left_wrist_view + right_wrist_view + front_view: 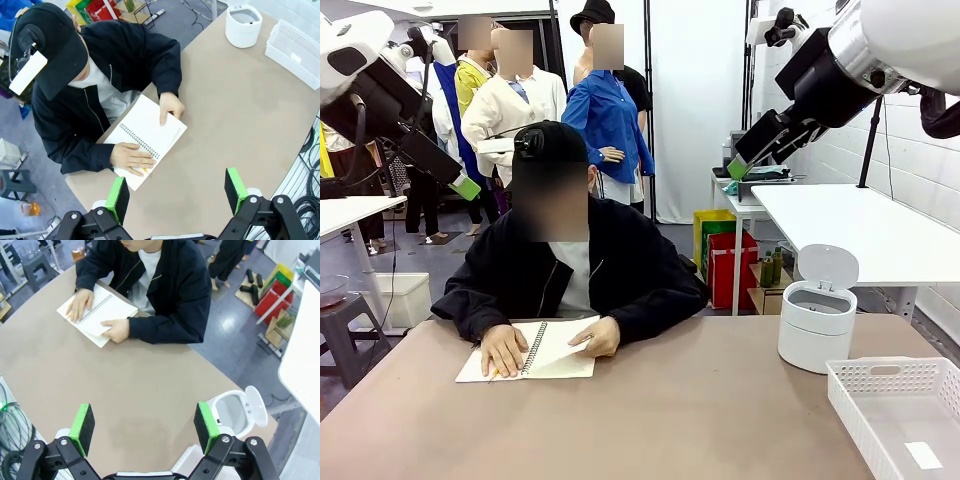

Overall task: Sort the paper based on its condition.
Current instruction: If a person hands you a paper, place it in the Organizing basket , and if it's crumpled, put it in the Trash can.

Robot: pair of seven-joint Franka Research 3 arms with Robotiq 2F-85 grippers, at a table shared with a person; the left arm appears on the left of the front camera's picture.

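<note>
Front view: I see a person's hand (597, 337) on a page of the open notebook (555, 352) at the desk's (670, 420) far edge. The round bin (817, 325), lid up, stands at its 3 o'clock, with the white tray (890, 372) at the bin's 5 o'clock. I cannot tell where the crumpled paper is.

Left wrist view: my left gripper (177, 192) hangs above the desk, jaws spread wide and empty, the notebook at 11 o'clock.

Right wrist view: my right gripper (145, 424) is likewise fully spread and empty, the bin near its 3 o'clock.
</note>
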